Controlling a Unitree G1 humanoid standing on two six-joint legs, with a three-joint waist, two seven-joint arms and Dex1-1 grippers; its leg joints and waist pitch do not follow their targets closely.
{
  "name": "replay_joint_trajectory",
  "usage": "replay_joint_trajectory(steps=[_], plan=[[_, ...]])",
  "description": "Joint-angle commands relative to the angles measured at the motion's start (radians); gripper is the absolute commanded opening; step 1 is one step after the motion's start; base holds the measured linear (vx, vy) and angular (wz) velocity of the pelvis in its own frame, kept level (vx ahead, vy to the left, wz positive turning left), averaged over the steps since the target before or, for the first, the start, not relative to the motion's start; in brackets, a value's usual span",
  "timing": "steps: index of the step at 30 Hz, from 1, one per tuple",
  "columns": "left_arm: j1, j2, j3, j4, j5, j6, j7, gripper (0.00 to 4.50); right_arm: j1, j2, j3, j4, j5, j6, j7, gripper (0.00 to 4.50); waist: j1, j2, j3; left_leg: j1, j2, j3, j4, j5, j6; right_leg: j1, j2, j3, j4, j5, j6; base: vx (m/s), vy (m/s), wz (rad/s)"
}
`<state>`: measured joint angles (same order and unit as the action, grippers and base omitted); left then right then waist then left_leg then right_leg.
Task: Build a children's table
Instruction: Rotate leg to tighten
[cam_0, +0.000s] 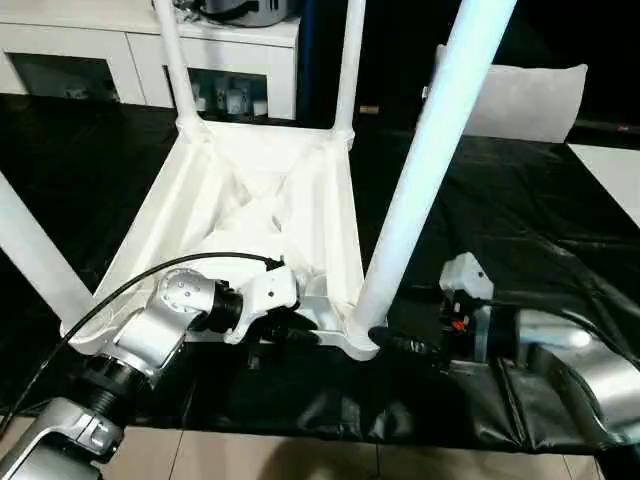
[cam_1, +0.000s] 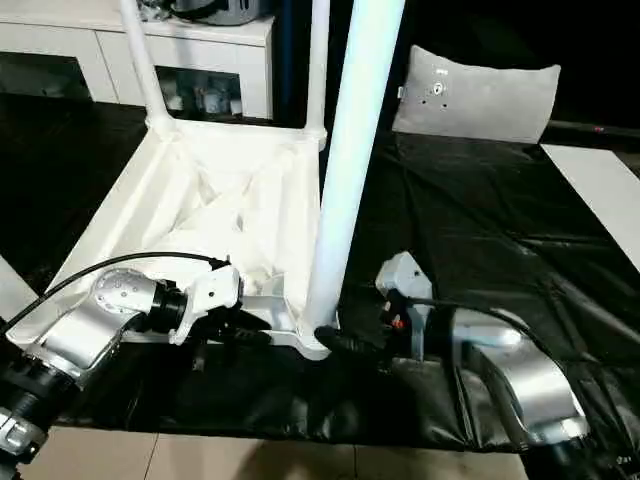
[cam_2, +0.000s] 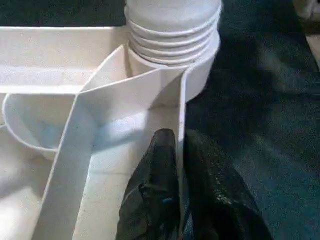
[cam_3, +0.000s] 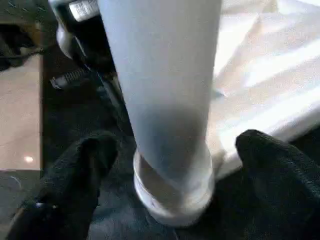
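Tabletop (cam_0: 250, 215) lies upside down on the black sheet (cam_0: 500, 220), ribbed underside up. From the left eye we see legs standing in its corner sockets: two at the far corners (cam_0: 176, 60) (cam_0: 348, 60), one at the near left corner (cam_0: 35, 255), and the near right leg (cam_0: 430, 160) rising steeply across the frame, blocking part of the cushion (cam_0: 525, 100) behind it. White cabinets (cam_0: 130, 45) stand beyond the sheet. The left gripper (cam_0: 290, 335) sits at the near rim of the top, beside the near right socket (cam_0: 360, 340).

Right eye: we note the right gripper (cam_1: 340, 343) low on the sheet, its black fingers reaching to the base of the near right leg. A flat white board (cam_1: 600, 190) lies at the sheet's right edge, well apart from the table.

Left wrist: the left fingers (cam_2: 155, 185) are clenched on the thin side wall (cam_2: 181, 115) of the top, one finger on each face. Just past them we see the threaded leg end (cam_2: 172, 27) seated in its socket.

Right wrist: the right fingers (cam_3: 80, 175) stand spread wide, one on either side of the leg's base (cam_3: 172, 195), apart from it and grasping nothing. Part of the left arm (cam_3: 80, 30) shows behind the leg.
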<state>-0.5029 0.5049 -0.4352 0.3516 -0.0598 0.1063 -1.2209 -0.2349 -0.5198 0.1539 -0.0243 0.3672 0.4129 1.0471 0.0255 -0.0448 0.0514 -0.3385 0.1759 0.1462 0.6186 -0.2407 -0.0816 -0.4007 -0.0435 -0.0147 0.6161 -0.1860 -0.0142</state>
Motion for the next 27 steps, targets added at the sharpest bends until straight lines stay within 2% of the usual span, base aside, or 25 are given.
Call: replay_joint_trajectory(steps=[1, 3, 5, 8, 12, 13, 15, 18, 20, 27], plan=[[-0.006, 0.015, -0.042, 0.033, 0.037, -0.04, -0.043, 0.15, -0.038, 0.001, 0.014, 0.054, 0.009, -0.031, 0.053, 4.02, 0.0, 0.002, -0.054, -0.009, 0.045, -0.001, -0.079, -0.104, 0.043, 0.053, -0.081, 0.039, -0.07, -0.193, -0.235, 0.0, 0.0, 0.0], [-0.009, 0.018, -0.048, 0.035, 0.041, -0.053, -0.056, 0.07, -0.051, 0.001, 0.022, 0.072, 0.008, -0.036, 0.069, 3.85, 0.001, 0.004, -0.056, -0.01, 0.045, -0.001, -0.08, -0.088, 0.044, 0.056, -0.082, 0.04, -0.067, -0.177, -0.238, 0.0, 0.0, 0.0], [-0.017, 0.022, -0.059, 0.039, 0.046, -0.076, -0.08, 0.0, -0.076, 0.001, 0.035, 0.103, 0.007, -0.043, 0.1, 3.72, 0.001, 0.001, -0.059, -0.01, 0.045, -0.001, -0.078, -0.063, 0.051, 0.057, -0.082, 0.038, -0.061, -0.131, -0.252, 0.0, 0.0, 0.0], [-0.033, 0.023, -0.072, 0.05, 0.057, -0.097, -0.109, 0.0, -0.109, -0.006, 0.064, 0.149, -0.004, -0.063, 0.161, 3.41, 0.001, 0.002, -0.061, -0.01, 0.044, 0.002, -0.075, -0.036, 0.066, 0.057, -0.081, 0.037, -0.056, -0.075, -0.272, 0.0, 0.0, 0.0], [-0.056, 0.018, -0.086, 0.076, 0.069, -0.125, -0.149, 0.0, -0.148, -0.001, 0.087, 0.21, -0.011, -0.078, 0.234, 3.22, 0.006, 0.001, -0.059, -0.007, 0.046, 0.004, -0.075, -0.051, 0.065, 0.056, -0.084, 0.036, -0.059, -0.104, -0.276, 0.0, 0.0, 0.0], [-0.061, 0.017, -0.088, 0.081, 0.07, -0.133, -0.157, 0.0, -0.156, 0.002, 0.09, 0.222, -0.011, -0.082, 0.243, 2.95, 0.008, 0.001, -0.058, -0.007, 0.047, 0.004, -0.076, -0.058, 0.061, 0.056, -0.084, 0.037, -0.06, -0.12, -0.273, 0.0, 0.0, 0.0], [-0.066, 0.014, -0.092, 0.087, 0.07, -0.142, -0.169, 0.0, -0.171, 0.006, 0.096, 0.247, -0.014, -0.089, 0.255, 2.81, 0.009, 0.0, -0.058, -0.007, 0.047, 0.004, -0.077, -0.058, 0.057, 0.056, -0.084, 0.036, -0.059, -0.123, -0.272, 0.0, 0.0, 0.0], [-0.076, 0.011, -0.094, 0.097, 0.075, -0.146, -0.173, 0.0, -0.186, 0.008, 0.105, 0.269, -0.018, -0.094, 0.272, 2.64, 0.011, 0.001, -0.06, -0.007, 0.048, 0.004, -0.076, -0.038, 0.059, 0.057, -0.084, 0.036, -0.055, -0.087, -0.278, 0.0, 0.0, 0.0], [-0.084, 0.009, -0.093, 0.108, 0.079, -0.15, -0.173, 0.0, -0.194, 0.009, 0.108, 0.282, -0.021, -0.099, 0.282, 2.36, 0.011, 0.001, -0.061, -0.007, 0.046, 0.005, -0.075, -0.037, 0.061, 0.057, -0.084, 0.036, -0.055, -0.085, -0.282, 0.0, 0.0, 0.0], [-0.094, -0.011, -0.065, 0.124, 0.065, -0.077, -0.146, 0.0, -0.184, 0.015, 0.112, 0.273, -0.01, -0.08, 0.309, 2.04, 0.015, 0.001, -0.059, -0.005, 0.047, 0.006, -0.077, -0.052, 0.053, 0.057, -0.084, 0.036, -0.058, -0.113, -0.278, 0.0, 0.0, 0.0]])
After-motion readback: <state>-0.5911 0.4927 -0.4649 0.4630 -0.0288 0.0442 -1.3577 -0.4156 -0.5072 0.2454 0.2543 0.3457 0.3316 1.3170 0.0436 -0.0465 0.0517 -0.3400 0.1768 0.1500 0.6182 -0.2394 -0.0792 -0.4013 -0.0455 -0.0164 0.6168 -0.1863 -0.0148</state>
